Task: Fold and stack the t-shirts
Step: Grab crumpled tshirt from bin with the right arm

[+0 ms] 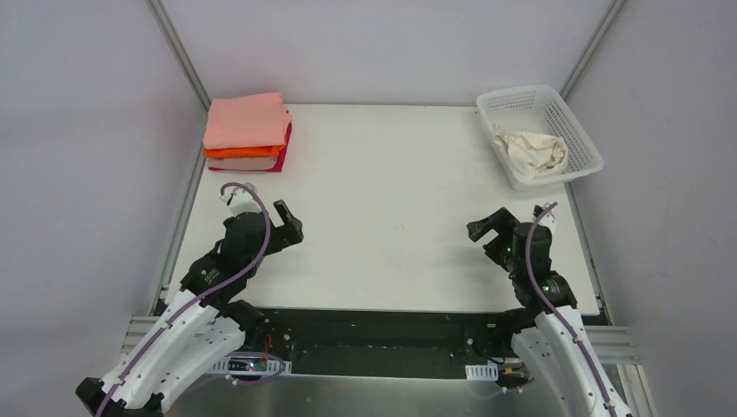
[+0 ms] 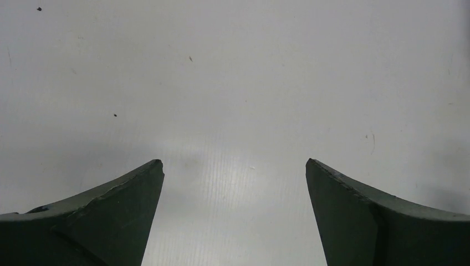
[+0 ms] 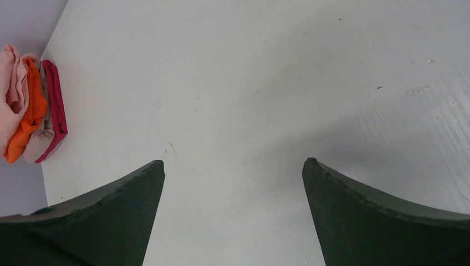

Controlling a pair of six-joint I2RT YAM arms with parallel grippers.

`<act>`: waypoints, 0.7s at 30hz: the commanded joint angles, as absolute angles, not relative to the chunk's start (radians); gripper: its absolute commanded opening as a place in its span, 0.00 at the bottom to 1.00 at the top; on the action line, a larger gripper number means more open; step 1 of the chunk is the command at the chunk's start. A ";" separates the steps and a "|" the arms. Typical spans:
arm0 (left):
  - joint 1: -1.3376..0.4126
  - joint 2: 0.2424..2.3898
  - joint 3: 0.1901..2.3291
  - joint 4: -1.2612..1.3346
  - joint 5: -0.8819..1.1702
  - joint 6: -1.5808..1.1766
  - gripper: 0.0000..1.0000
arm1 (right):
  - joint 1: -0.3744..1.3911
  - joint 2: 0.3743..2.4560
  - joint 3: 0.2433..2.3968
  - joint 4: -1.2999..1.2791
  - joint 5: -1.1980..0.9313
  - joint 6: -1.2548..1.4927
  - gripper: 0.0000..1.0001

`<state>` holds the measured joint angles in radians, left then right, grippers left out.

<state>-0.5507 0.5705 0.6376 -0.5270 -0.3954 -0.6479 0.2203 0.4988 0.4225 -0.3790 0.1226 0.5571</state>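
Observation:
A stack of folded t-shirts (image 1: 248, 130) lies at the table's far left corner: salmon-pink on top, then orange, a pale one and crimson-red at the bottom. It also shows at the left edge of the right wrist view (image 3: 30, 108). A crumpled cream-white shirt (image 1: 532, 152) lies in the white lattice basket (image 1: 580, 139) at the far right. My left gripper (image 1: 288, 223) is open and empty over bare table near the front left (image 2: 234, 163). My right gripper (image 1: 487, 228) is open and empty over bare table near the front right (image 3: 233, 162).
The white table (image 1: 391, 191) is walled by grey panels with metal frame posts at the back corners. A black rail strip runs along the near edge between the arm bases.

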 commanded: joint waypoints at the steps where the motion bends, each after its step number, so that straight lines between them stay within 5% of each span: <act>1: -0.554 0.559 0.614 -0.462 -0.396 -0.617 1.00 | 0.216 0.520 0.480 -0.321 0.132 0.577 0.99; 8: -0.554 0.602 0.593 -0.324 -0.348 -0.608 1.00 | 0.218 0.724 0.678 -0.309 0.079 0.531 0.99; 12: -0.554 0.643 0.592 -0.272 -0.326 -0.596 1.00 | 0.198 0.999 0.957 -0.412 0.247 0.461 0.99; 21: -0.554 0.722 0.585 -0.228 -0.333 -0.580 1.00 | -0.077 1.616 1.576 -0.557 0.217 0.407 0.99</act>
